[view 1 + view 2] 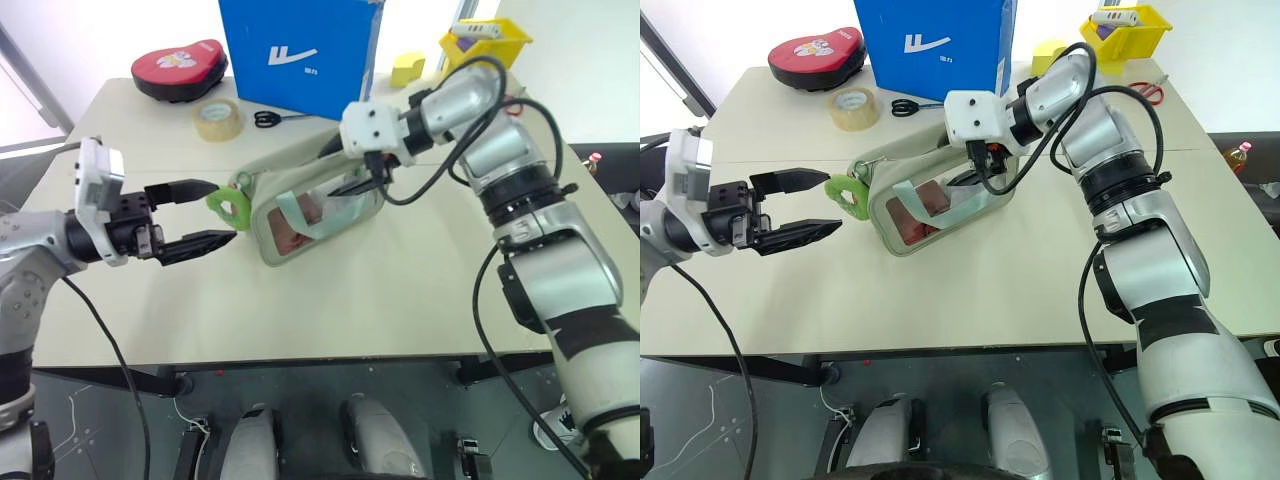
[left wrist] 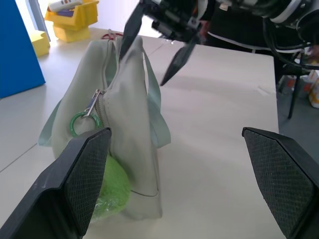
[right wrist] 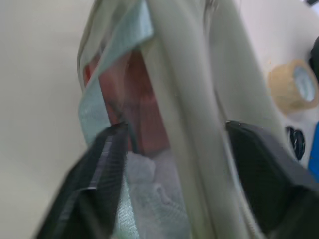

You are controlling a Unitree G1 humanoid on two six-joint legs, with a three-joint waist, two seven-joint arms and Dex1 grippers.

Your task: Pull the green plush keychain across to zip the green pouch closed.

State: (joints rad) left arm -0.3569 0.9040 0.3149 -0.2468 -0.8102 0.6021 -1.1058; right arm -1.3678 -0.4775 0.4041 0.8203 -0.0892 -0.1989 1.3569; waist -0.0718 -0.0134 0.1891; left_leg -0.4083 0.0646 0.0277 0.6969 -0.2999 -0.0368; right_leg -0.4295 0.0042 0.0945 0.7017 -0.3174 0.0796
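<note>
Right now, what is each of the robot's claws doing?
Left gripper: open, empty, beside the green plush keychain.
Right gripper: fingers either side of the green pouch; a grip cannot be told.

Robotics lab or test room: plain beige worktable staged with unrelated props — blue box, tape roll, scissors, yellow parts bin, red case; loose cables on dark floor beneath
</note>
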